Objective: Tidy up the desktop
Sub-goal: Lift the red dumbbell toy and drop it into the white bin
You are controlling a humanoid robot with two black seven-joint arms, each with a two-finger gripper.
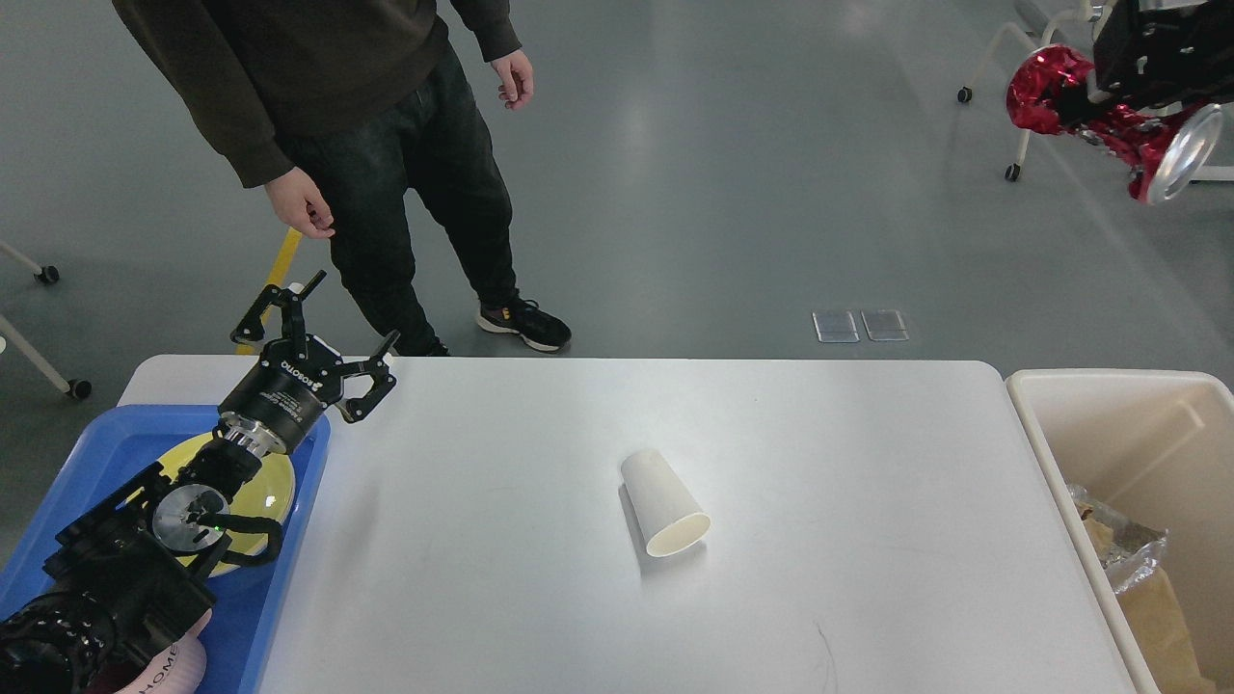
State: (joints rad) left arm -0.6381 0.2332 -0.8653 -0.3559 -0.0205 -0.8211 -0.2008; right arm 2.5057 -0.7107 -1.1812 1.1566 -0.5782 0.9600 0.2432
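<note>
The white desktop (501, 578) holds a white paper cup (663, 503) lying on its side near the middle, mouth toward me. My left gripper (339, 313) hovers open and empty over the table's far left corner, just past the blue tray (96, 434). High at the top right, well above and behind the table, my right gripper (1099, 96) is shut on a crushed red can (1046, 82) whose silver end (1181, 154) points down and right.
A yellow plate (265, 482) lies in the blue tray under my left arm, with a pink item (169, 665) at the tray's near end. A beige bin (1109, 405) holding wrappers stands off the table's right edge. A person (366, 145) stands just behind the far left edge.
</note>
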